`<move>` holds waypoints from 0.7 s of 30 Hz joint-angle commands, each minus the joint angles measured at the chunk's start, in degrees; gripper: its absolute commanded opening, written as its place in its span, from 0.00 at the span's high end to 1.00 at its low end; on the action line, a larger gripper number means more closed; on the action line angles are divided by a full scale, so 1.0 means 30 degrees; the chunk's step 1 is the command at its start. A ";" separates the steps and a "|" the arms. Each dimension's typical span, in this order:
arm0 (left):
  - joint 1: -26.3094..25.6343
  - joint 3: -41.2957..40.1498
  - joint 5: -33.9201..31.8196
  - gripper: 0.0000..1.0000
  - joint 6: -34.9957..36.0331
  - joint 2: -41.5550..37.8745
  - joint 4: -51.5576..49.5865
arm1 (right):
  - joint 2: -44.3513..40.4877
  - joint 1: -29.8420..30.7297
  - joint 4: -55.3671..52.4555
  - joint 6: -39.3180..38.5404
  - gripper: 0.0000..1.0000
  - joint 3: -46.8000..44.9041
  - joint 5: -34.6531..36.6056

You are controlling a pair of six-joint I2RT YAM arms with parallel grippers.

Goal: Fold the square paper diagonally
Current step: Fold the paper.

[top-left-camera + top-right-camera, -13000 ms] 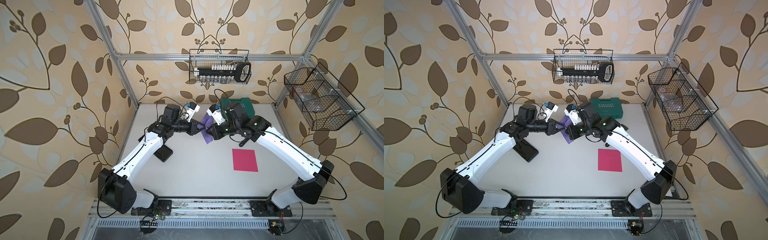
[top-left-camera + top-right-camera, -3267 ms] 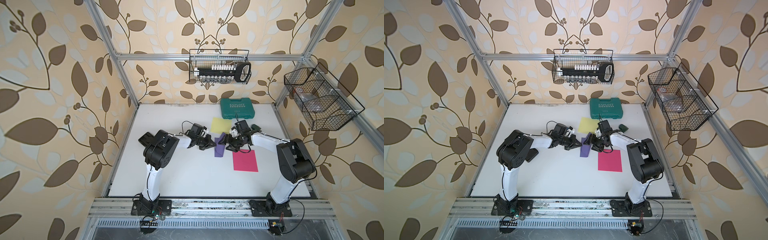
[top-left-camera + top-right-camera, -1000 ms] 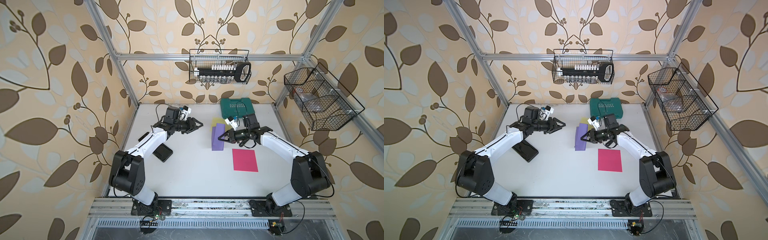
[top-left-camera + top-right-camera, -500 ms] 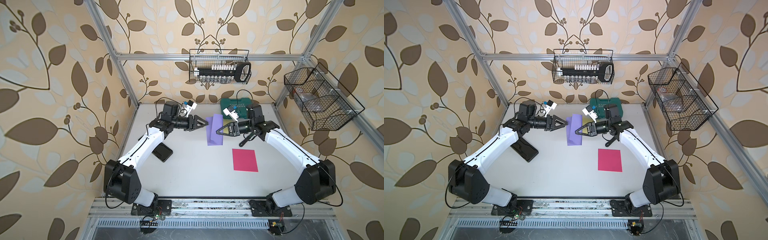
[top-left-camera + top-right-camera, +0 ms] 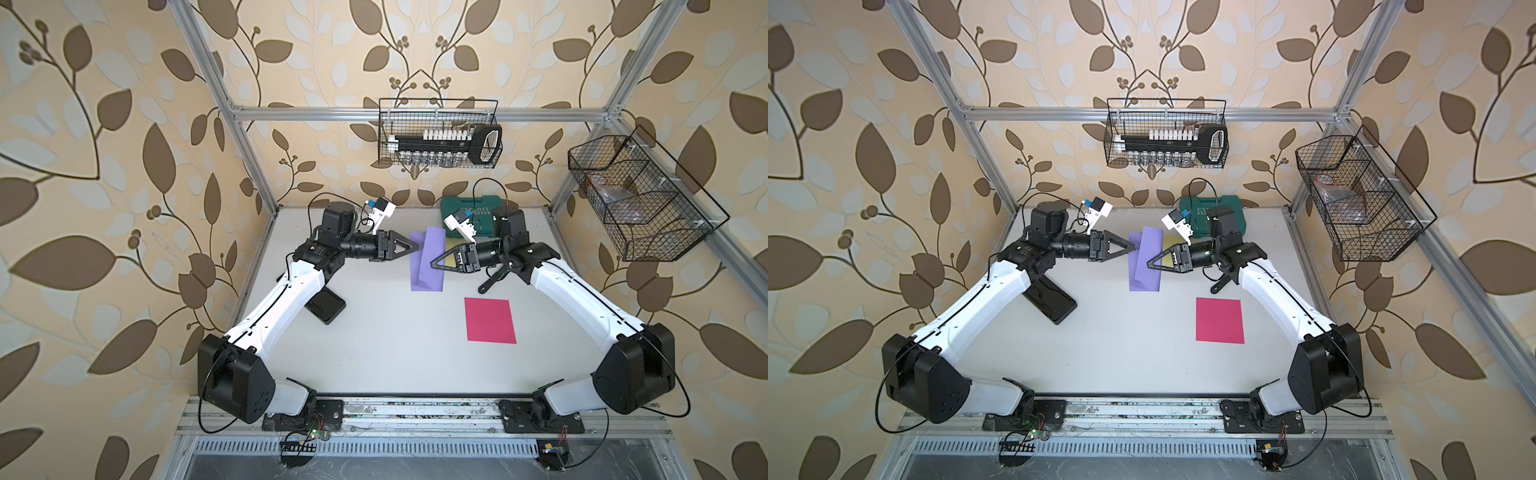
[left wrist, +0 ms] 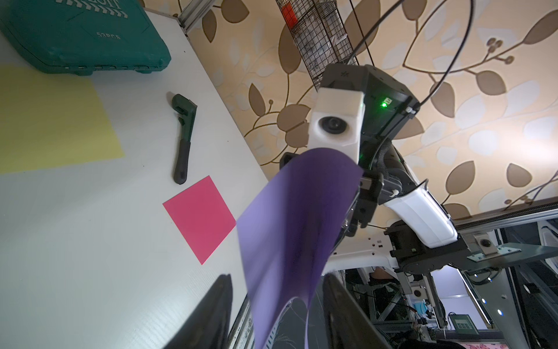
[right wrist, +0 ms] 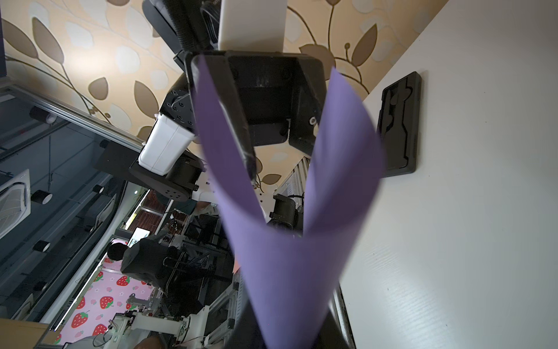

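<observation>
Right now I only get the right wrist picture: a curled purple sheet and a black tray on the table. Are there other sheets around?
Observer: Yes. A pink paper lies flat on the table, well apart from the purple paper.
Operator: Only that one?
Observer: No. The left wrist view also shows a yellow paper, flat, right beside a green case.

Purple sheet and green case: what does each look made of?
The purple sheet: thin matte paper, probably; it bows in a smooth curve while held up. The green case: moulded hard plastic, apparently, with a slight sheen, moulded lettering and a ribbed edge.
</observation>
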 commanded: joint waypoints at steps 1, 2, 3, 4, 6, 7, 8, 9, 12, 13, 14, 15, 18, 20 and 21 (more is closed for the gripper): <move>-0.0200 0.0017 -0.0246 0.49 0.0590 -0.0516 -0.0085 | -0.0483 0.0066 0.0477 0.0251 0.80 0.0618 -0.0524; -0.0207 -0.0089 -0.0141 0.49 0.0402 -0.0516 0.0134 | -0.0515 0.0048 0.0484 0.0288 0.80 0.0657 -0.0517; -0.0200 -0.0212 -0.0029 0.50 0.0209 -0.0517 0.0297 | -0.0523 0.0050 0.0510 0.0310 0.80 0.0686 -0.0539; -0.0200 -0.0309 0.0121 0.51 0.0024 -0.0515 0.0521 | -0.0523 0.0059 0.0582 0.0364 0.80 0.0716 -0.0539; -0.0200 -0.0646 0.0684 0.55 -0.0689 -0.0533 0.1531 | -0.0492 0.0060 0.0693 0.0515 0.80 0.0724 -0.0504; -0.0226 -0.0894 0.0962 0.57 -0.1119 -0.0594 0.2222 | -0.0460 0.0053 0.0881 0.0695 0.80 0.0694 -0.0501; -0.0251 -0.1058 0.1048 0.58 -0.1302 -0.0658 0.2585 | -0.0441 0.0093 0.1219 0.0924 0.80 0.0635 -0.0488; -0.0280 -0.1098 0.0979 0.60 -0.1324 -0.0687 0.2592 | -0.0460 0.0091 0.1524 0.1189 0.80 0.0546 -0.0486; -0.0445 -0.1140 0.0933 0.65 -0.1271 -0.0591 0.2486 | -0.0552 0.0170 0.2538 0.1900 0.80 0.0263 -0.0423; -0.0564 -0.1185 0.0962 0.66 -0.1297 -0.0519 0.2563 | -0.0552 0.0203 0.2685 0.2000 0.79 0.0197 -0.0318; -0.0700 -0.1212 0.0913 0.67 -0.1300 -0.0472 0.2649 | -0.0552 0.0292 0.2838 0.2122 0.78 0.0143 -0.0250; -0.0838 -0.1215 0.0861 0.69 -0.1292 -0.0408 0.2677 | -0.0525 0.0339 0.3046 0.2237 0.77 0.0067 -0.0170; -0.1206 -0.1147 0.0845 0.80 -0.1237 -0.0226 0.2750 | -0.0451 0.0414 0.4046 0.3116 0.76 -0.0233 0.0179; -0.1255 -0.1251 0.0773 0.88 -0.1249 -0.0349 0.2880 | -0.0458 0.0385 0.4378 0.3508 0.76 -0.0334 0.0630; -0.1283 -0.1367 0.0682 0.89 -0.1255 -0.0439 0.2897 | -0.0457 0.0388 0.4677 0.3796 0.76 -0.0390 0.0799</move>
